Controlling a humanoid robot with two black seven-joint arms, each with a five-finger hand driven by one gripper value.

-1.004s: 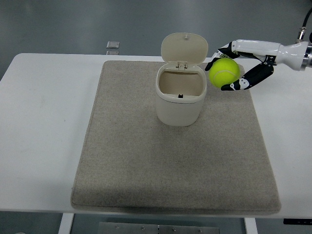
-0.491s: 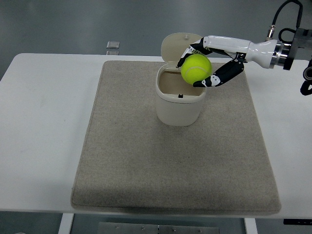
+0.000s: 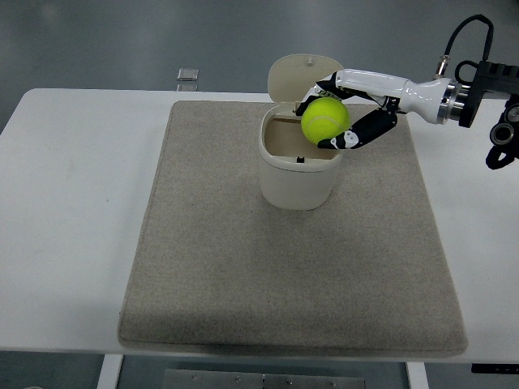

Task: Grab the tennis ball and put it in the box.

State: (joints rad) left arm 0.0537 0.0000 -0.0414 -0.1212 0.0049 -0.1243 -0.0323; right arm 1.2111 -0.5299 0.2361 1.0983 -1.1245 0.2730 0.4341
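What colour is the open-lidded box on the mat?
Cream, the plastic box with its lid up; the head view shows it best.

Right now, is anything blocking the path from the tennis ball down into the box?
Nothing visible. The right hand holds the tennis ball over the right rim of the box, whose lid stands open behind it.

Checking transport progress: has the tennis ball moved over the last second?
Yes. The tennis ball, held in the right hand, went leftward from beside the box to over its right rim.
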